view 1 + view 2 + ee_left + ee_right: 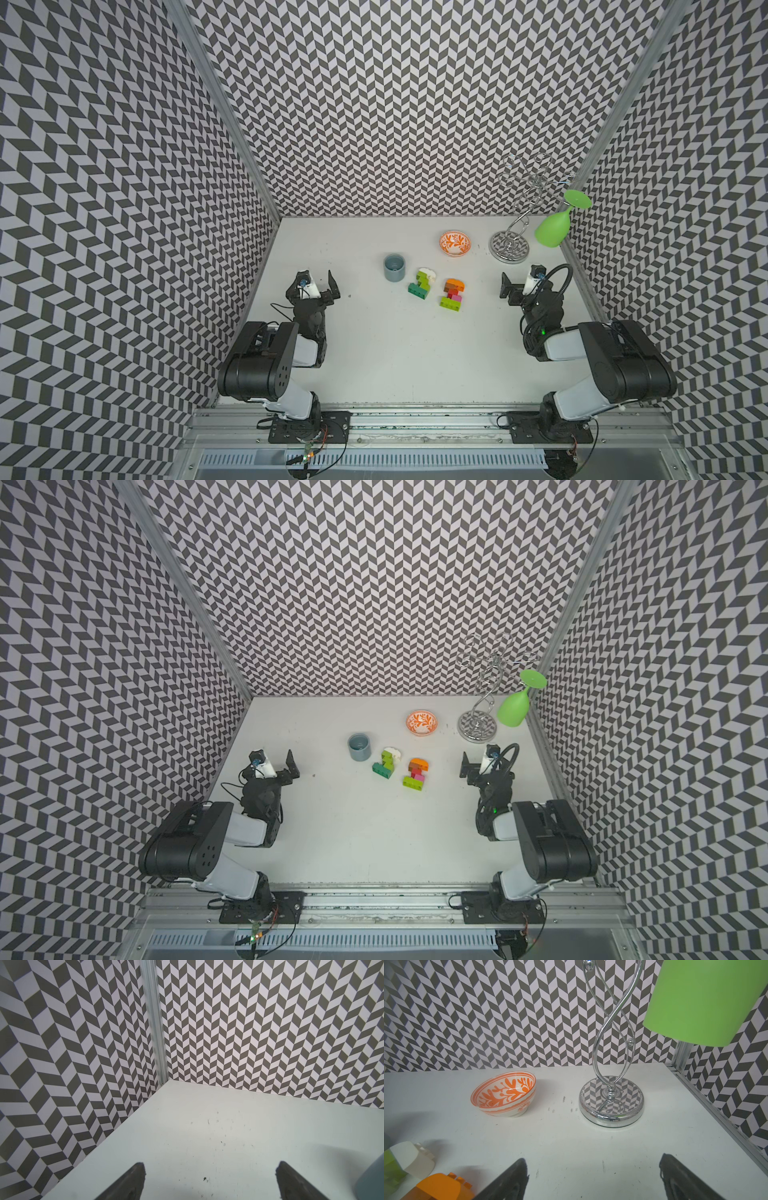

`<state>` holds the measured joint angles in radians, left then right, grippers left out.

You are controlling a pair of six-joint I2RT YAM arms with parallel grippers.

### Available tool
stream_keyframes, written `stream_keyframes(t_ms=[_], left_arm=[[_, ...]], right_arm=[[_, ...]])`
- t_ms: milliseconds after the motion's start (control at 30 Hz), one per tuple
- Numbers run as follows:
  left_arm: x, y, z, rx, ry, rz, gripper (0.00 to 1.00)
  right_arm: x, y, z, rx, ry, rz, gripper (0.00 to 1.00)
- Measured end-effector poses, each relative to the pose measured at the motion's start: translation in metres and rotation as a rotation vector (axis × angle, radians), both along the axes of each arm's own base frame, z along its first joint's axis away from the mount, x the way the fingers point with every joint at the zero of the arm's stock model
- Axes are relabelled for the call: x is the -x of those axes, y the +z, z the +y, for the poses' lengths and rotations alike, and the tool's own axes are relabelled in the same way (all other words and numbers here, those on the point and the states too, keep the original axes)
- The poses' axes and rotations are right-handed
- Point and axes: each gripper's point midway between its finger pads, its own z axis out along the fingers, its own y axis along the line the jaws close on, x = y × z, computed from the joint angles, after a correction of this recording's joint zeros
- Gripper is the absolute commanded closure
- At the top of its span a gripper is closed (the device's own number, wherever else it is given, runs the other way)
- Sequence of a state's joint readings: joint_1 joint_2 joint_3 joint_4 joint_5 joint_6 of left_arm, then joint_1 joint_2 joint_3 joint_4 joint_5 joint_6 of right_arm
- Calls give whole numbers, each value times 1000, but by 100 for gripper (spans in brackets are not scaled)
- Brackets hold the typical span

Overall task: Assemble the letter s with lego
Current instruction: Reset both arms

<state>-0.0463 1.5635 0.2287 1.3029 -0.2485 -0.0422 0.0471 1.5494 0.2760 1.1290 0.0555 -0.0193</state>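
White-and-green lego chunk [421,283] sits just beside the grey-blue cup [394,267], orange-to-lime lego chunk [452,294] a bit further from it. Both lie flat, long axes roughly parallel, white and orange ends pointing away from the robot. Left gripper [209,1167] and right gripper [592,1164] are spread wide, holding nothing.

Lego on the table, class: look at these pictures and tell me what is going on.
Nothing is being handled. The left gripper and right gripper are both open and empty, one at each side of the table. The lego sits between them in two separate clumps: a green and white clump near the grey-blue cup, and an orange, red, pink and lime clump.
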Motion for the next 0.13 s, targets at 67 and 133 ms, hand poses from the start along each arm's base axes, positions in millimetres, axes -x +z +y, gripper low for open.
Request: stream_keyframes(t_ms=[67,133], left_arm=[[0,-1,0,-1,0,4,0],[0,-1,0,-1,0,4,0]], right_arm=[[0,0,0,0,0,0,1],[0,0,0,0,0,0,1]])
